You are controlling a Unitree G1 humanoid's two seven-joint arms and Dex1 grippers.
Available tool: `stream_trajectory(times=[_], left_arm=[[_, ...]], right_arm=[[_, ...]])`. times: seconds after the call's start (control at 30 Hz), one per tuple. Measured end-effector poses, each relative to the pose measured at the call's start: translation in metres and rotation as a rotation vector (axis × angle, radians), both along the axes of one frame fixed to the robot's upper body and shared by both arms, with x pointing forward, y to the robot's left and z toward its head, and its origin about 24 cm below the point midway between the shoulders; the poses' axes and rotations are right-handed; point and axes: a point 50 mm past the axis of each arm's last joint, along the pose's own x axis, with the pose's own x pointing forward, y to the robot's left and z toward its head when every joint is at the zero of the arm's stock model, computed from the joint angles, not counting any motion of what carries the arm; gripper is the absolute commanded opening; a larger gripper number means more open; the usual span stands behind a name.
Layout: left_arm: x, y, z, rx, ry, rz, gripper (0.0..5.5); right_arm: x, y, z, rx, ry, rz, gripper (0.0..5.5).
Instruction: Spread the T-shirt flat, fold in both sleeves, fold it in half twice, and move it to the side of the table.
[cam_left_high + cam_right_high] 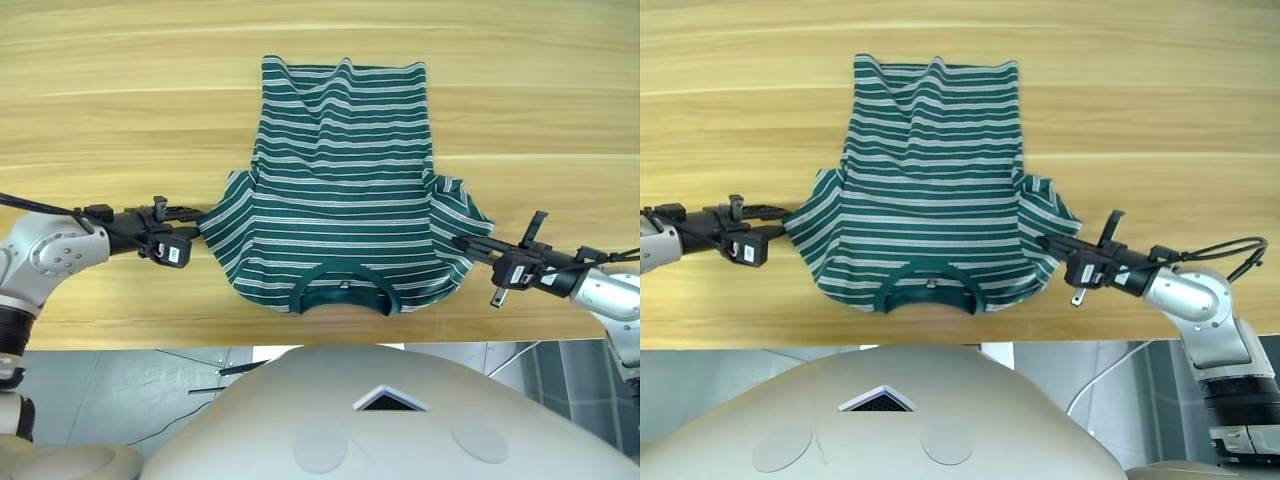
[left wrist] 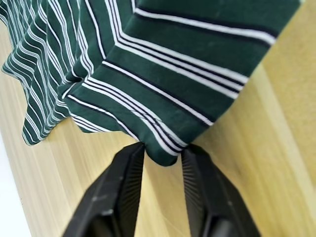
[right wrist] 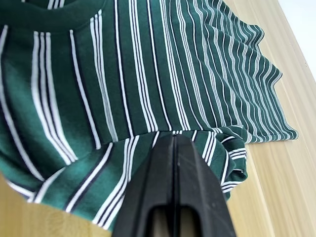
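Note:
A dark green T-shirt [image 1: 340,180] with white stripes lies on the wooden table [image 1: 100,100], collar toward me and hem at the far side. The body is mostly flat, with ripples near the hem. The left sleeve lies nearly flat; the right one is bunched. My left gripper [image 1: 200,215] sits low on the table at the left sleeve, open, and the sleeve's corner [image 2: 165,153] lies between its fingers [image 2: 131,168]. My right gripper [image 1: 458,240] rests over the right sleeve [image 3: 74,182]. Its fingers are pressed together, and the fabric puckers at their tip [image 3: 174,136].
The table's front edge [image 1: 120,342] runs between me and both grippers. Bare wood stretches to the left, to the right and beyond the hem. A black cable [image 1: 1225,245] loops off the right forearm.

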Motion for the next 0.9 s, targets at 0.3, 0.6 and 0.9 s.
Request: stream_trajectory(times=[0.3,0.6,0.9], left_arm=[[0.0,-0.001,-0.005,-0.014,0.005,-0.003,0.01],[0.004,-0.002,0.004,-0.039,-0.038,-0.002,0.01],[0.007,-0.019,0.035,-0.13,-0.171,-0.065,0.01]], right_arm=[[0.0,0.0,0.0,0.001,0.001,0.001,0.0],[0.001,0.001,0.0,0.003,-0.002,0.002,0.0],[0.001,0.002,-0.001,0.013,-0.007,0.003,0.0]])
